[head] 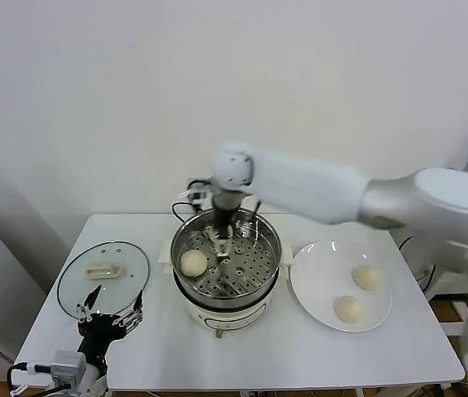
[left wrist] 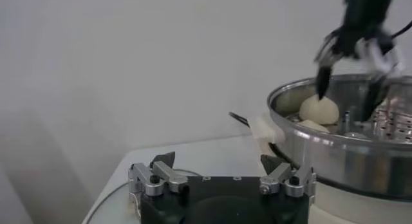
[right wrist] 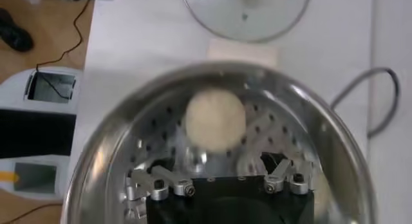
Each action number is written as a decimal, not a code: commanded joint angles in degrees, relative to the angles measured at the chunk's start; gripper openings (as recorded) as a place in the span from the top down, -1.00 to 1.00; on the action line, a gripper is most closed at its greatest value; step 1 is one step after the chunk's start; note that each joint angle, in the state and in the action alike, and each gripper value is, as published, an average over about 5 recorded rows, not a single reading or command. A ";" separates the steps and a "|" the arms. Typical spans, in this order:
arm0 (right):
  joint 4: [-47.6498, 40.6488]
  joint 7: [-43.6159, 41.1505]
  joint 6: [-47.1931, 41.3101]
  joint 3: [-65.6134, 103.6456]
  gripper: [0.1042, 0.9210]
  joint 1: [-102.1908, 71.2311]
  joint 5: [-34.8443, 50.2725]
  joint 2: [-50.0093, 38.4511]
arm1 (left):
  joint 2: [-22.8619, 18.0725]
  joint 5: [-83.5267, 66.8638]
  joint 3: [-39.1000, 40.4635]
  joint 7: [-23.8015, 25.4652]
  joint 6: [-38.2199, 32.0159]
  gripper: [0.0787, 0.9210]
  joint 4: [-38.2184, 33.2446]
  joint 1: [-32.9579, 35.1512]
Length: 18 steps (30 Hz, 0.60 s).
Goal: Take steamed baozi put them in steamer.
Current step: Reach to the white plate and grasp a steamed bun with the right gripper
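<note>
The steel steamer [head: 269, 248] stands mid-table. One cream baozi [head: 193, 262] lies on its perforated tray, on the side toward the lid; it also shows in the right wrist view [right wrist: 215, 119]. My right gripper [head: 222, 240] hangs inside the pot, open and empty [right wrist: 211, 168], beside that bun. The left wrist view shows the steamer [left wrist: 335, 151] with two pale buns inside the rim, one [left wrist: 320, 108] behind the other [left wrist: 313, 125]. Two more baozi [head: 367, 276] [head: 350, 308] lie on the white plate [head: 317, 273]. My left gripper [head: 110, 318] is parked, open, at the table's front left [left wrist: 219, 164].
The round glass lid [head: 126, 265] lies flat left of the steamer, close to my left gripper. A black cord [head: 183, 197] runs behind the pot. The table's front edge is near the left gripper. A white wall stands behind.
</note>
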 commanded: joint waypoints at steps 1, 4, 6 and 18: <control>11.86 -7.66 12.58 -6.46 -0.76 17.03 -0.54 -26.99 | -0.56 -1.16 -0.07 0.35 0.84 -0.77 -0.02 0.34; 14.09 -9.90 16.51 -8.69 -0.76 19.05 -3.19 -34.82 | -0.47 -1.28 -0.12 0.59 1.35 -0.77 -0.36 0.62; 15.32 -11.51 20.22 -8.83 -0.76 18.01 -5.55 -39.03 | -0.56 -1.19 -0.05 0.76 1.80 -0.77 -0.68 0.79; 12.46 -14.03 39.78 19.70 -0.76 -23.40 -23.14 -42.63 | -1.16 -0.48 0.01 1.17 2.41 -0.77 -0.47 3.22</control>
